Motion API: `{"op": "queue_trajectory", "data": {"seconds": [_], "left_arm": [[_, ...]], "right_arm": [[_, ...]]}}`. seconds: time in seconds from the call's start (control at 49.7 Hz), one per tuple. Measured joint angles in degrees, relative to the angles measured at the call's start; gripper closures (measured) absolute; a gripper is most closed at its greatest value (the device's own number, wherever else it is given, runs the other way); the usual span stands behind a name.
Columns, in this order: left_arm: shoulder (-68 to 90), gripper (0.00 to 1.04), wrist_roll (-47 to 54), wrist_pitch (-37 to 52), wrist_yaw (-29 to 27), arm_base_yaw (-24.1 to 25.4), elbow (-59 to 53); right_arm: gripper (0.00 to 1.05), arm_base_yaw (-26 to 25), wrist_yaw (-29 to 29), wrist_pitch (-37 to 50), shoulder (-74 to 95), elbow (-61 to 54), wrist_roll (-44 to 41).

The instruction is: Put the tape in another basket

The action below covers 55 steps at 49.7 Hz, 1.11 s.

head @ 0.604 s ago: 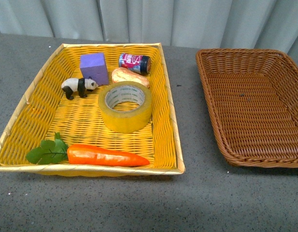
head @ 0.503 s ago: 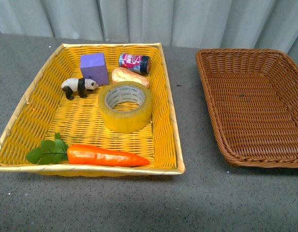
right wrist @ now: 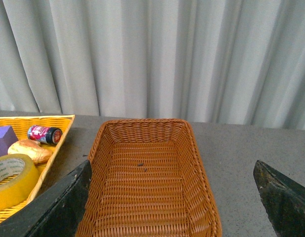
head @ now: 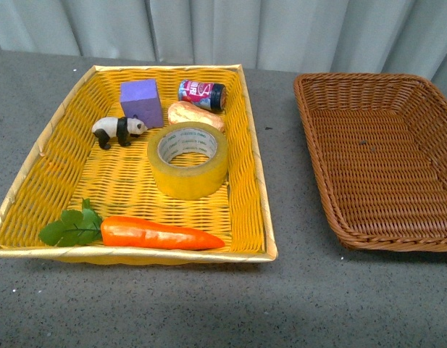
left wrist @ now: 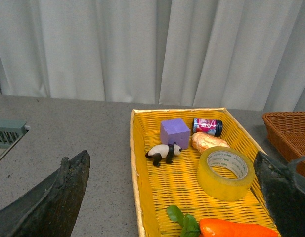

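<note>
The front view is taking in both trays, the right one not whole: the tape (head: 188, 159) is sitting in the yellow tray (head: 114, 181), right of the middle. It is just in front of a bread roll (head: 195, 114) and well behind the carrot (head: 161, 233). The basket (head: 321, 156) is standing apart to the right on the grey table (head: 281, 304).

The grippers are showing only in the wrist views. The left wrist view is also catching a grey vented object (left wrist: 6, 133) at the table's far left, and only part of the carrot. The right wrist view is showing much of the basket's bare floor, with the tape cut off at the frame's edge.

The tape is lying flat on one face. Its hole is opening straight up, so its axis is standing upright, and the green-printed white core is facing the camera from inside.

The left gripper (left wrist: 170, 159) is hanging above the table with its jaws spread wide, gripping nothing and touching nothing. The right gripper (right wrist: 172, 165) is hanging near the basket, likewise spread wide, with nothing between its dark fingers (right wrist: 58, 207).
</note>
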Motion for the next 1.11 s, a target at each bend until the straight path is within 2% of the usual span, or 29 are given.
{"op": "queue_trajectory", "data": {"seconds": [1.107], "left_arm": [[0.0, 0.07, 0.0, 0.0, 0.0, 0.0, 0.0]], "right_arm": [[0.09, 0.0, 0.0, 0.0, 0.0, 0.0, 0.0]]}}
